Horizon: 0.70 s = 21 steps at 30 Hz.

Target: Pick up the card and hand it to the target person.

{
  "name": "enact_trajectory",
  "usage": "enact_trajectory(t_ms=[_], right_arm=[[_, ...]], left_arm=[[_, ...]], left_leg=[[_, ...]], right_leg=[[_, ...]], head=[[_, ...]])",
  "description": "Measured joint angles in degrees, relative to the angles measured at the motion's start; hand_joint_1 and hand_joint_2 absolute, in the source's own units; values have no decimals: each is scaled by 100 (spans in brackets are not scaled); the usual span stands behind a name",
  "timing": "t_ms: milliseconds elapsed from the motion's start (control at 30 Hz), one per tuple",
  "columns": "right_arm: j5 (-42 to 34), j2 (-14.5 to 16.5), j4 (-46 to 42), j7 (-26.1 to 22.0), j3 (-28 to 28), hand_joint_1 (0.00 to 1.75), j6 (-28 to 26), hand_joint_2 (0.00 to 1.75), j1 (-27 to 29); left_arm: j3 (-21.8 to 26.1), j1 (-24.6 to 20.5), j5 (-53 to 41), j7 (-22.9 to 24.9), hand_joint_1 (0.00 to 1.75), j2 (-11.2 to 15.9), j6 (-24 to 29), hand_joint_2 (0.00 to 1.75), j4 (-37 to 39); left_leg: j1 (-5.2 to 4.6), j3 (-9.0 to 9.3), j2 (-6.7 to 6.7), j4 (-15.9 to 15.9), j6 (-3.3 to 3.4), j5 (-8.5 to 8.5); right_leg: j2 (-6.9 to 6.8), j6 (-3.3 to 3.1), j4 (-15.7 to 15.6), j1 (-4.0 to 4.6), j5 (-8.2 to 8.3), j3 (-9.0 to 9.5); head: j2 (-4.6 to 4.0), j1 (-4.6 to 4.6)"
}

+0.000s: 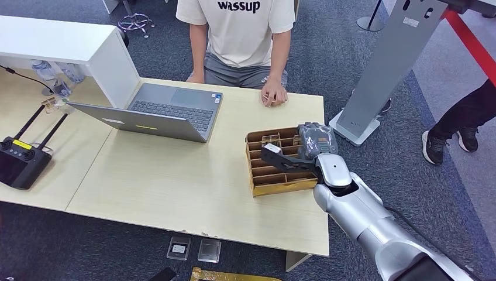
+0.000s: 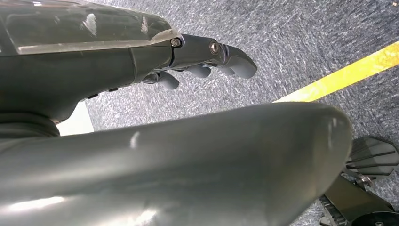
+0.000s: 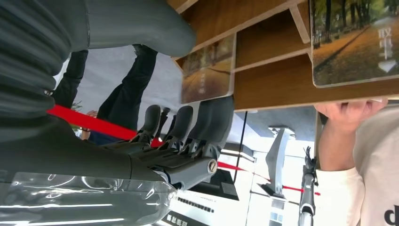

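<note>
A brown slotted box [image 1: 255, 175] stands on the table's right part with cards upright in its slots. One card [image 1: 271, 140] with an autumn-tree picture [image 3: 207, 70] sticks out of a slot. My right hand [image 1: 304, 146] reaches over the box, its thumb [image 3: 141, 23] on one side of this card and its fingers [image 3: 188, 127] on the other, spread apart. A second card [image 3: 353, 42] stands in a neighbouring slot. The person [image 1: 240, 29] sits across the table, one hand [image 1: 274, 93] resting on it. My left hand [image 2: 141, 66] hangs over the carpet and holds nothing.
An open laptop [image 1: 164, 111] sits mid-table, a black controller [image 1: 20, 161] at the left, a white cabinet [image 1: 70, 44] behind it. A grey stand [image 1: 386, 64], red tape [image 1: 471, 41] and another person's legs [image 1: 462, 123] are to the right. Small flat items [image 1: 193, 249] lie on the floor.
</note>
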Motion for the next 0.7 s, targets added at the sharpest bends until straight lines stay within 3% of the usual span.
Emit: enact_trajectory(t_ms=[133,367,700], right_arm=[[-13,0,15,-2,1,94,-3,175,5],[-35,0,25,-4,2,124,-6,175,5],[-83,8,40,-4,5,141,-21,175,-6]], left_arm=[[0,0,0,0,0,0,0,0,0],[0,0,0,0,0,0,2,0,0],[0,-1,15,-38,0,0,-29,0,0]], left_leg=[[0,0,0,0,0,0],[0,0,0,0,0,0],[0,0,0,0,0,0]], right_leg=[[0,0,0,0,0,0],[0,0,0,0,0,0],[0,0,0,0,0,0]], head=[[0,0],[0,-2],[0,1]])
